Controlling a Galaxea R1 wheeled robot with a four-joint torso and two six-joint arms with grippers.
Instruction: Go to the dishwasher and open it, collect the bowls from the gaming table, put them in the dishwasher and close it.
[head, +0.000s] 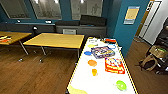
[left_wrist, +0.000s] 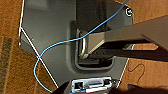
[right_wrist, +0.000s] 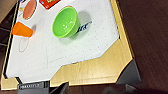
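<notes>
The gaming table (head: 82, 80) with its white top and yellow sides runs away from me at centre right in the head view. On it sit an orange bowl (head: 92, 62), a yellow-green bowl (head: 121, 85) near the close end, and a yellow bowl (head: 91, 46) farther back. The right wrist view looks down on the table's end (right_wrist: 95, 67), with the yellow-green bowl (right_wrist: 66, 22) standing upright and the orange bowl (right_wrist: 29, 9) beyond it. Part of my right gripper (right_wrist: 43, 86) hangs off the table's end, clear of the bowls. My left gripper (left_wrist: 91, 85) hangs over my own base. The dishwasher is out of view.
An orange cup (head: 94, 72), a red box (head: 114, 65), a board-game box (head: 102, 52) and a blue plate (head: 87, 53) share the table top. Wooden tables (head: 56, 40) stand to the left on a wood floor (head: 30, 72). A bag (head: 147, 62) and a trolley (head: 158, 52) are at the right.
</notes>
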